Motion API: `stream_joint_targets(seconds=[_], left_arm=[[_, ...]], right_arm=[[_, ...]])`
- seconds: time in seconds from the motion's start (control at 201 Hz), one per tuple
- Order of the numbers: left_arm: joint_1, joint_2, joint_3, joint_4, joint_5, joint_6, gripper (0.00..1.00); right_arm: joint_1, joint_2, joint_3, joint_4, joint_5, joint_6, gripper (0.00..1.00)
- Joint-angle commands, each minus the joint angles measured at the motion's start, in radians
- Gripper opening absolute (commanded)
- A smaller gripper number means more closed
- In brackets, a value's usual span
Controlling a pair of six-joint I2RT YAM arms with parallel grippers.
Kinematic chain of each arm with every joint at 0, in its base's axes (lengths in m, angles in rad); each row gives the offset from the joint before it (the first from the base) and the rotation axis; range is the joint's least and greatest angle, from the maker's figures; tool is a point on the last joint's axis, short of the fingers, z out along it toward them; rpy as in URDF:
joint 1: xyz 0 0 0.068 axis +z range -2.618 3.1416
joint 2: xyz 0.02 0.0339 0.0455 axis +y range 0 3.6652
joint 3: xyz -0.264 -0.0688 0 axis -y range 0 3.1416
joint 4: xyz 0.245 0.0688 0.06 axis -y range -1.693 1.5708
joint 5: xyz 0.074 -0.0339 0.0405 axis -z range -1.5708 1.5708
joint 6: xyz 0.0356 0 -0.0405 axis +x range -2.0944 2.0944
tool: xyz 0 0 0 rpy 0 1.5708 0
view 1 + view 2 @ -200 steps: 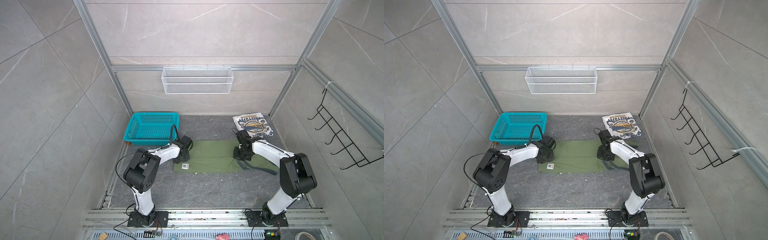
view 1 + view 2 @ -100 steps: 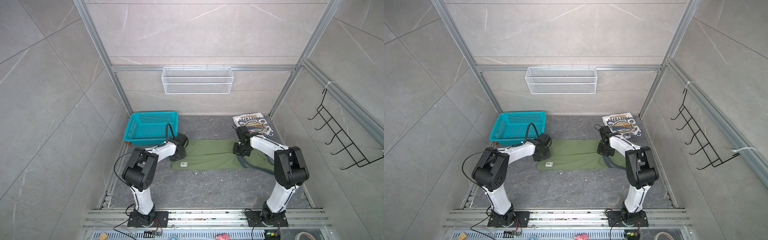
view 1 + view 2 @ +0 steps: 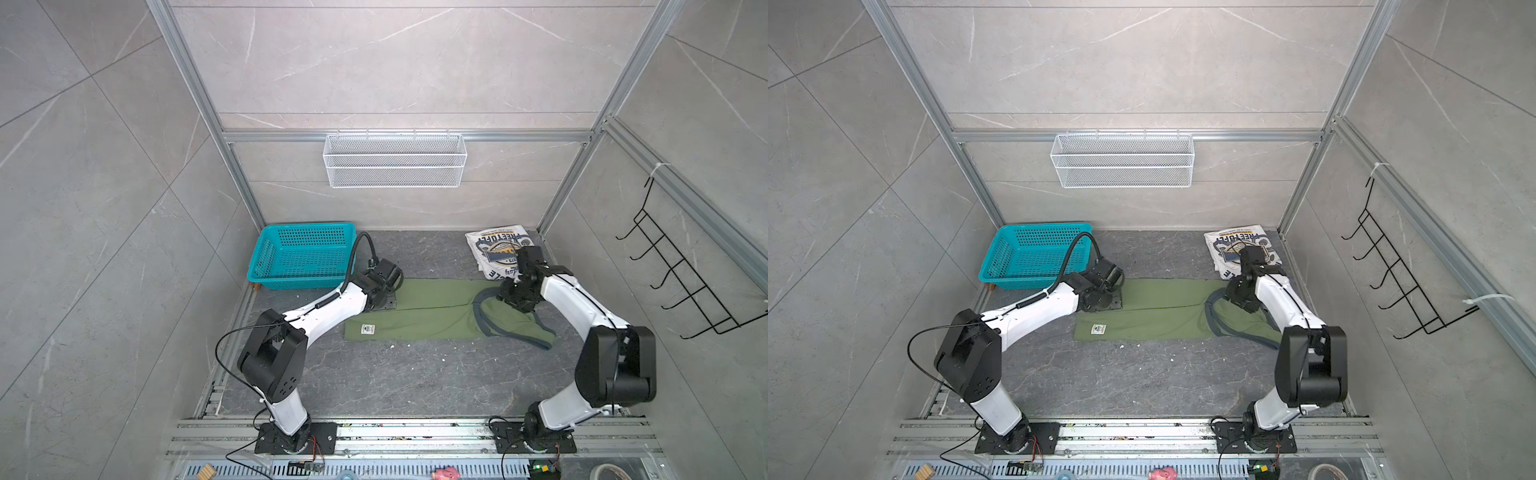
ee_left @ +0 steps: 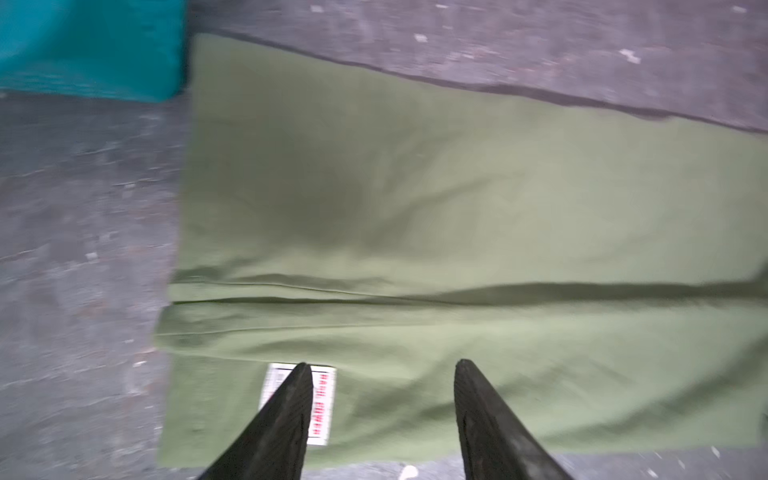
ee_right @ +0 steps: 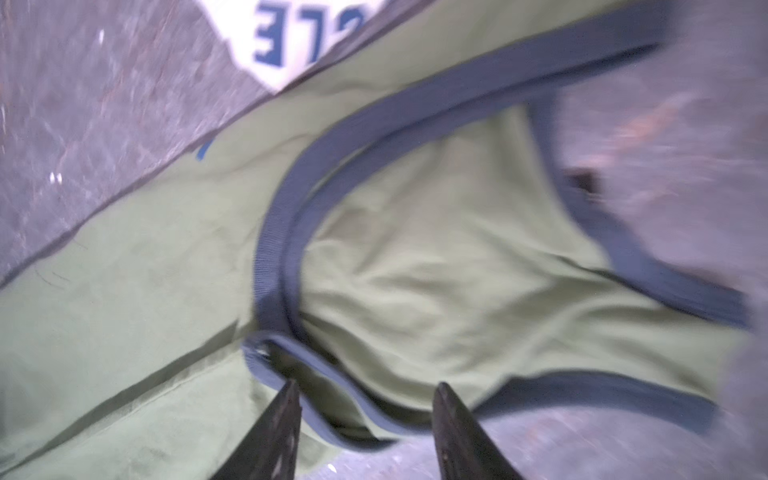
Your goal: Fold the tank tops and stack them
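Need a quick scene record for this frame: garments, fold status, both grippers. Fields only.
green tank top: flat mid-table, folded lengthwise into a long strip, straps toward the right arm
white tank top: folded, back right corner, print facing up
stack: not yet made
left gripper: open, above the hem end by the label, holding nothing
right gripper: open, above the strap end, holding nothing
teal basket: back left, beside the hem end
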State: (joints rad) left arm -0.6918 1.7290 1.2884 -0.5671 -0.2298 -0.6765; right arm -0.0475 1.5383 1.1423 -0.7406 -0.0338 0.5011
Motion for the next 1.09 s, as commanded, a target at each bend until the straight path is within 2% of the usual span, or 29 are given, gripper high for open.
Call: stream_joint_targets(seconds=[0.0, 0.179, 0.294, 0.458, 0.737, 0.931, 1.085], left_arm=[[0.009, 0.080, 0.009, 0.027, 0.045, 0.025, 0.58], [0.024, 0.164, 0.006, 0.058, 0.059, 0.034, 0.58], [0.055, 0.194, -0.023, 0.083, 0.076, 0.028, 0.58], [0.100, 0.192, -0.097, 0.130, 0.094, 0.016, 0.58], [0.119, 0.173, -0.165, 0.175, 0.117, 0.014, 0.58], [0.119, 0.167, -0.181, 0.187, 0.130, 0.011, 0.58], [0.118, 0.155, -0.193, 0.191, 0.126, 0.006, 0.58]], right_arm=[[-0.083, -0.036, -0.090, -0.058, -0.039, 0.035, 0.53], [-0.295, -0.099, -0.236, -0.001, -0.090, 0.054, 0.51], [-0.383, -0.097, -0.277, 0.031, -0.101, 0.057, 0.50], [-0.406, -0.064, -0.308, 0.076, -0.071, 0.084, 0.51], [-0.399, 0.021, -0.313, 0.159, -0.162, 0.099, 0.47], [-0.387, 0.013, -0.355, 0.168, -0.171, 0.122, 0.35], [-0.387, 0.006, -0.345, 0.169, -0.179, 0.121, 0.13]])
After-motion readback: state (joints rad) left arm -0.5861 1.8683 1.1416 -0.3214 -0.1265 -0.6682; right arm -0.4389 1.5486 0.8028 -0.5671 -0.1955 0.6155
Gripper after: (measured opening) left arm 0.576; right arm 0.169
